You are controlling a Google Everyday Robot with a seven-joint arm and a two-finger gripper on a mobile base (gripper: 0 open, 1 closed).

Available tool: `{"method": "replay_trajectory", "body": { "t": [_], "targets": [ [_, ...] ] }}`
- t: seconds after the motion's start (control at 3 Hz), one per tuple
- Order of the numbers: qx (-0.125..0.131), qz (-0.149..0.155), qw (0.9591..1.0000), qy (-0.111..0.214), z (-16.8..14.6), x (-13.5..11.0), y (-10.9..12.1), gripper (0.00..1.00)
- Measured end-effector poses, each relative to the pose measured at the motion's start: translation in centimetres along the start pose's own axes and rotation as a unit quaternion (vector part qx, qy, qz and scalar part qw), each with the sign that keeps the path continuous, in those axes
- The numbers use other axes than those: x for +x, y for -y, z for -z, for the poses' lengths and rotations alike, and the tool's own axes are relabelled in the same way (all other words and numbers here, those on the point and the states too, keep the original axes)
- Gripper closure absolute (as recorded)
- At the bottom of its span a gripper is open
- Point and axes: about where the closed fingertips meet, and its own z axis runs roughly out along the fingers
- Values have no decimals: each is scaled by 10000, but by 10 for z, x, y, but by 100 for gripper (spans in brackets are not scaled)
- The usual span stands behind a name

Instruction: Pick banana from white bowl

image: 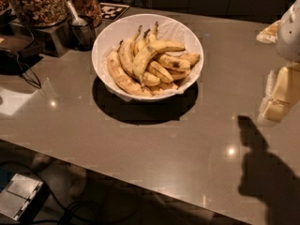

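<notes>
Approach not started: I'm parked off to the side, banana in bowl, untouched.

Grey counter (154, 149) carries everything. The white bowl (100, 50) sits at its far middle, paper-lined, wide enough that the fruit lies loose in a heap. My gripper (277, 97) hangs at the right edge, well apart from the bowl, above the counter, likely so the view of the pile is clear. It stands fully open. The banana (151, 51), the long curved bright one, lies on top of the heap across the shorter spotted ones, stem toward the near rim. Being topmost, it should lift free without dragging neighbours.
</notes>
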Motion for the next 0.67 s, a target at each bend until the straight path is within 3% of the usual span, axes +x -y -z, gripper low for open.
{"method": "replay_trajectory", "body": {
  "t": [0.33,0.67],
  "targets": [
    [0,0,10000,0,0,0,0,0],
    [78,382,9991,-164,5,-31,13,0]
  ]
}}
